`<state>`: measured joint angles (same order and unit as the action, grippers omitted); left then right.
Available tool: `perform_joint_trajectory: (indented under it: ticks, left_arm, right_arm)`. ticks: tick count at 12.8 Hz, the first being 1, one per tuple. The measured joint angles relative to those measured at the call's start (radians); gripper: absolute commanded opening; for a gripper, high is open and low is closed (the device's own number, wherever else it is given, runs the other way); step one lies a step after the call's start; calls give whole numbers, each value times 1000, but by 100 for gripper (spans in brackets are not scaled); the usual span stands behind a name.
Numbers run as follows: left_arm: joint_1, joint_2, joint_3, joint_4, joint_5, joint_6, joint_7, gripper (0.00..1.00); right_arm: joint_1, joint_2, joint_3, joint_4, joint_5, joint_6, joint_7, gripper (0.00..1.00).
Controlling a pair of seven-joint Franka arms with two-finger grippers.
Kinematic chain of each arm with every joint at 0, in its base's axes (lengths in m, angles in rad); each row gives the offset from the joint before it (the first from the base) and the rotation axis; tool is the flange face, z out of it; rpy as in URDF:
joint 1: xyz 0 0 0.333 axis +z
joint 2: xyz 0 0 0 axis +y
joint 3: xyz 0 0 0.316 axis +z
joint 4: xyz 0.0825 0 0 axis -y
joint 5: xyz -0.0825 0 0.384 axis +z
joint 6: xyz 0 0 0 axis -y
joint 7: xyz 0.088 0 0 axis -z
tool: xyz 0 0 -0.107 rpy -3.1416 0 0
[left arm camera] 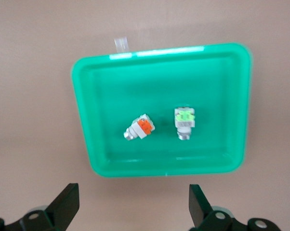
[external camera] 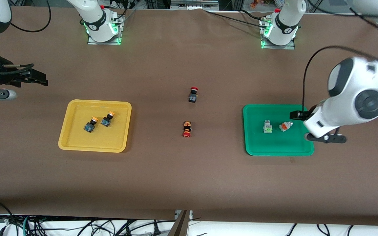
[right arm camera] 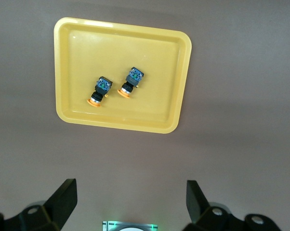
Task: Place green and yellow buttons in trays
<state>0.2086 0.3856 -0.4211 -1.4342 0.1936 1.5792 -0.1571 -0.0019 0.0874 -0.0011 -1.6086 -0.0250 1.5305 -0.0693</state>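
The yellow tray [external camera: 77,137] holds two yellow-capped buttons with dark bodies, lying side by side [external camera: 90,125] [external camera: 107,119]; the right wrist view shows the tray [right arm camera: 154,62] and both buttons [right arm camera: 98,90] [right arm camera: 131,81]. The green tray [external camera: 274,144] holds a silvery button with a green block [external camera: 267,127] and one with an orange block [external camera: 285,126]; the left wrist view shows the tray [left arm camera: 116,86] and the two buttons [left arm camera: 184,122] [left arm camera: 139,129]. My left gripper [external camera: 313,129] [left arm camera: 134,197] is open and empty over the green tray's edge at the left arm's end. My right gripper [external camera: 41,79] [right arm camera: 131,195] is open and empty, raised over the table at the right arm's end.
Two red-capped buttons lie mid-table between the trays: a black one [external camera: 193,95] and, nearer the front camera, an orange-black one [external camera: 187,128]. The arm bases [external camera: 103,28] [external camera: 279,31] stand along the table's edge farthest from the front camera.
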Motion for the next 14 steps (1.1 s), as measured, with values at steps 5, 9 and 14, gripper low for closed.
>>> perform_joint_trajectory:
  ticks: [5, 9, 14]
  left_arm:
    - [-21, -38, 20, 191, -57, -127, 14, 100]
    - [-148, -256, 237, -85, -167, 41, 17, 100]
    - [-261, -425, 369, -345, -170, 142, 18, 100]
  right_arm:
    - [9, -2, 1, 2, -45, 1, -3, 100]
    - [9, -3, 0, 4, -39, 4, -3, 100]
    - [8, -13, -3, 4, -26, 2, -3, 100]
